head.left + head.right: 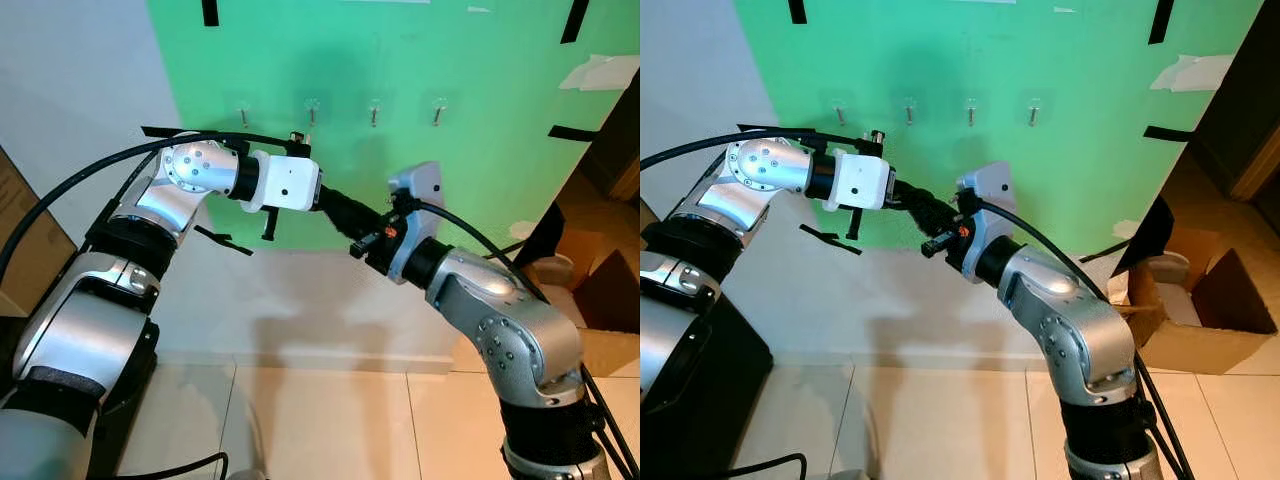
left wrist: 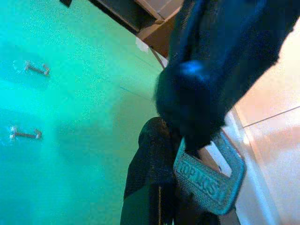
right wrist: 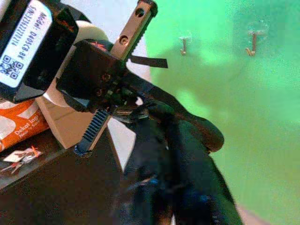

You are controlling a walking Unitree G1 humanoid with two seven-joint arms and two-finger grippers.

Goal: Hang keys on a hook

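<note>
Two arms were raised in front of the green wall panel (image 1: 480, 90), my largest landmark, taped at its edges with black strips. Below it ran a pale wall band, then the tiled floor (image 1: 330, 420). A cardboard box (image 1: 1200, 300) sat on the floor off to my right, flaps open.

Four small metal hooks (image 1: 311, 112) stuck out of the panel in a level row, above both arms and apart from them.

My left end effector (image 1: 345, 212) reached across toward the right, at mid height under the hooks. My right end effector (image 1: 372, 240) came up from the lower right and met it. Black fingers of both overlapped at one spot; the right wrist view showed them bunched together against the left wrist housing.

Left end effector was closed on the key (image 2: 208, 176); the left wrist view showed the right end effector's fingertips (image 2: 192, 108) at the top of the key's head, which hung just under them, grey-green metal with raised lettering. A dark finger (image 2: 150, 173) sat right beside the key, touching or nearly so; I could not tell which.

Right end effector state: could not tell whether its fingers were apart or clamped, too much black on black.

Key was well below the hook row, not on any hook.
</note>
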